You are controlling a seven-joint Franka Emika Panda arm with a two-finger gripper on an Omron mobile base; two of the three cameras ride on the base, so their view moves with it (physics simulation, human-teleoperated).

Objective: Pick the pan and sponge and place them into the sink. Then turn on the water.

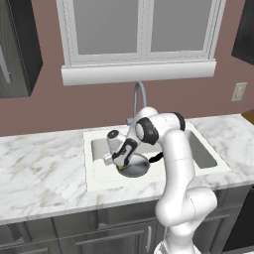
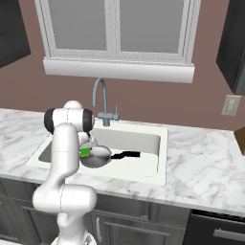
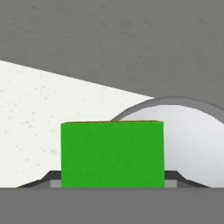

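Observation:
The silver pan [image 1: 137, 168] lies in the white sink [image 1: 99, 135], its thin black handle [image 2: 126, 154] pointing right. My gripper [image 1: 120, 164] reaches down into the basin at the pan's left edge, shut on the green sponge [image 2: 85, 152]. Up close, the sponge [image 3: 112, 153] sits between the two dark fingertips [image 3: 47, 178], with the pan's round rim [image 3: 192, 140] just behind it on the right. I cannot tell whether the sponge touches the pan. No water runs from the grey gooseneck faucet [image 1: 138, 96].
Marble counter [image 1: 39, 168] stretches on both sides of the sink. The faucet and its side lever [image 2: 111, 116] stand at the basin's back edge, close behind my arm. A window sill [image 1: 139, 73] juts out above.

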